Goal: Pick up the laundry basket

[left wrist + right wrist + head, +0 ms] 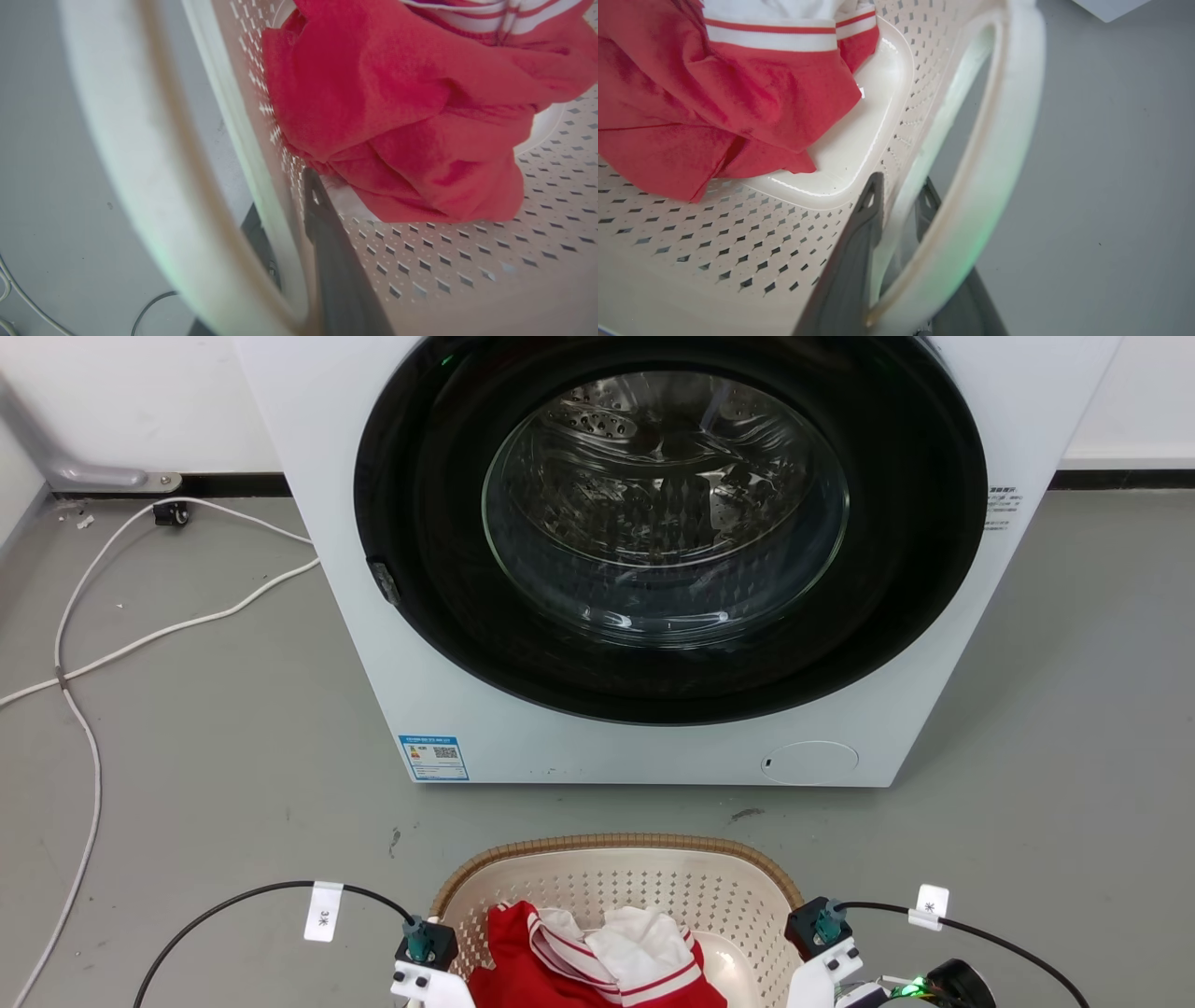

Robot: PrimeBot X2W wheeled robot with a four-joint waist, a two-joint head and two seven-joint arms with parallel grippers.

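**Item: laundry basket** (607, 842). Cream perforated plastic with a brown woven-look rim. It sits at 6 o'clock in the head view, on or just above the grey floor (233, 756); I cannot tell which. It holds a red garment with white stripes (560, 961) and a white cloth (644, 933).

**Item: washing machine** (448, 663). White front-loader at 12 o'clock, door shut, just beyond the basket's far rim and not touching it.

**Item: white cable** (187, 627). Loose on the floor at 9 to 10 o'clock, well apart from the basket.

**Item: left gripper** (282, 196). It straddles the basket's left wall, one finger inside near the red cloth and one outside, between the wall and the white side handle (140, 163). I cannot tell if it is clenched on the wall.

**Item: right gripper** (901, 182). It mirrors this on the right wall, with the outer finger behind the handle loop (999, 140). Clamping is likewise not discernible.

**Step in hand (judged):** securing the two-sided hold before the lift.

**Next move calls for:** firm pressure on both walls, then an even, level rise of both arms. Thin perforated plastic may flex or slip, and a tilt towards either side could tip the clothes.
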